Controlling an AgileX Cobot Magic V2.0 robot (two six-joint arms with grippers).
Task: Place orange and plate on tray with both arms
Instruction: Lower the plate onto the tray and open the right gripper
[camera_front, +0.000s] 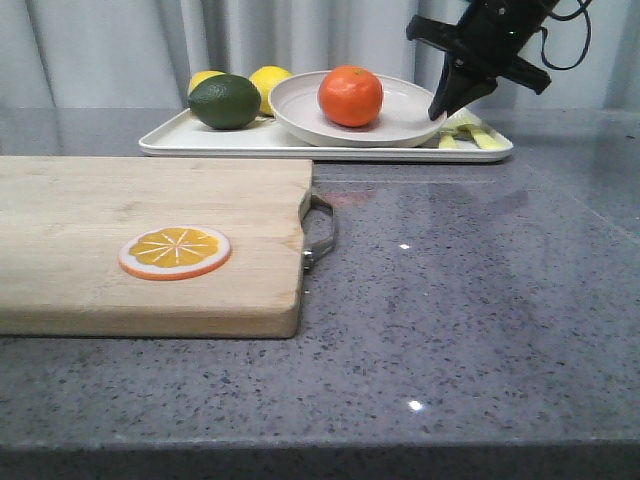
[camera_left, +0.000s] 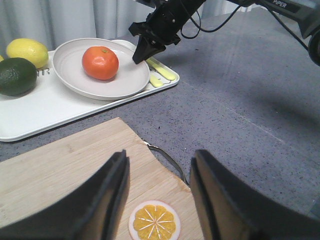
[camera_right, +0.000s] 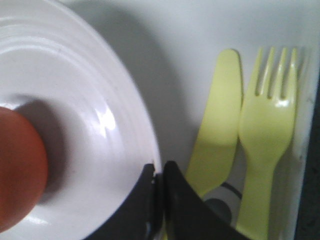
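Front view: the orange sits in the plate, and the plate rests on the white tray at the far side of the grey stone table. The right gripper comes down from above with its tips at the plate's right rim — the fingers look pressed together there. A green lime and two lemons lie on the tray's left part, and a wooden cutting board with an orange slice disc lies nearer the camera. Left wrist view: the left gripper hangs over the cutting board, its jaws partly open with nothing between them, the slice disc below the gap; the orange and plate are well apart from it on the tray, where the right gripper meets the plate's rim. Right wrist view: the right gripper is clenched on the plate's rim, the rim's edge running in between the two black fingers — the orange lies inside the plate, off to one side of them. A yellow plastic knife and fork lie on the tray just beside the plate.
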